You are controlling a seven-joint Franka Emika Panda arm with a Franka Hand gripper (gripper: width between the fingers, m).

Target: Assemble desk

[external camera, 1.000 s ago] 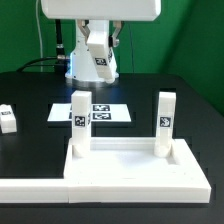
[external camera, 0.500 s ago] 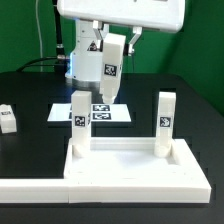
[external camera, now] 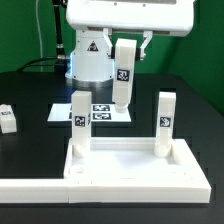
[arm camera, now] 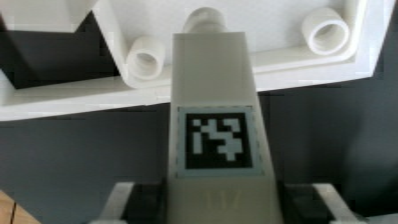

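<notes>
1. Nearest the exterior camera, the desk top (external camera: 135, 178) lies flat on the black bench (external camera: 200, 110). It is a smooth white plastic tray, rectangular and rimmed, with its long axis running across the view.
2. Two square white posts stand upright in it, one leg (external camera: 80, 122) on the exterior view's left and another leg (external camera: 165, 125) on its right. Each bears a black-and-white tag.
3. Further back, at the exterior view's left, a loose leg (external camera: 7, 119) lies on the bench.
4. Above the marker board (external camera: 95, 113), the held leg (external camera: 123, 75) hangs nearly vertical. The fingers (arm camera: 121, 200) pinch its upper end from both sides, and its rounded peg end points away from them.
</notes>
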